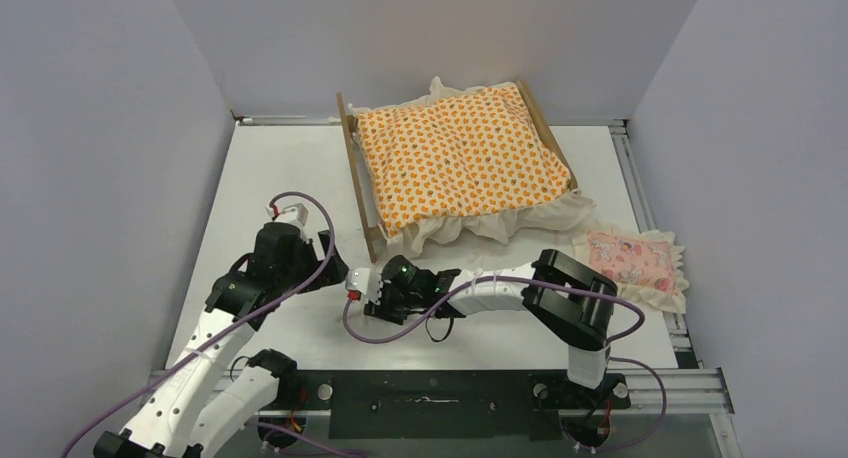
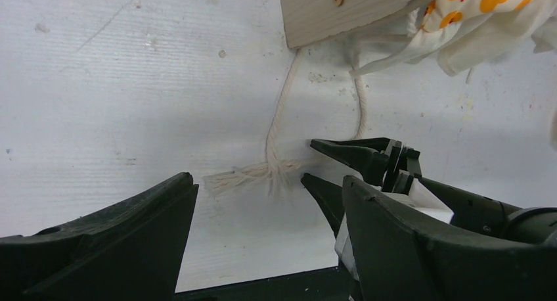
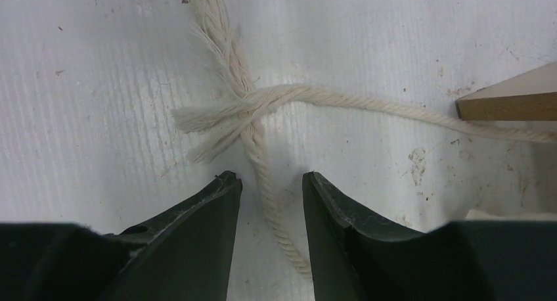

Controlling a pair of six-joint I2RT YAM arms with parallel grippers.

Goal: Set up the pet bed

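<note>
While the pet bed [image 1: 356, 173] stands at the bench's [image 1: 280, 178] far edge, tying its cord [image 3: 368, 104] appears in hand. The left hand [image 2: 266, 183] is spread; the right hand [image 3: 269, 176] stands parted astride the cord, pinching nothing. Next move calls for gripping a loose end.

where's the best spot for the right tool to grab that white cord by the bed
Grip the single strand just on the tool's side of the knot, coming straight down from above. It lies flat and thin on the table and runs between the fingers of the open right tool, so closing across it should pinch it.
</note>
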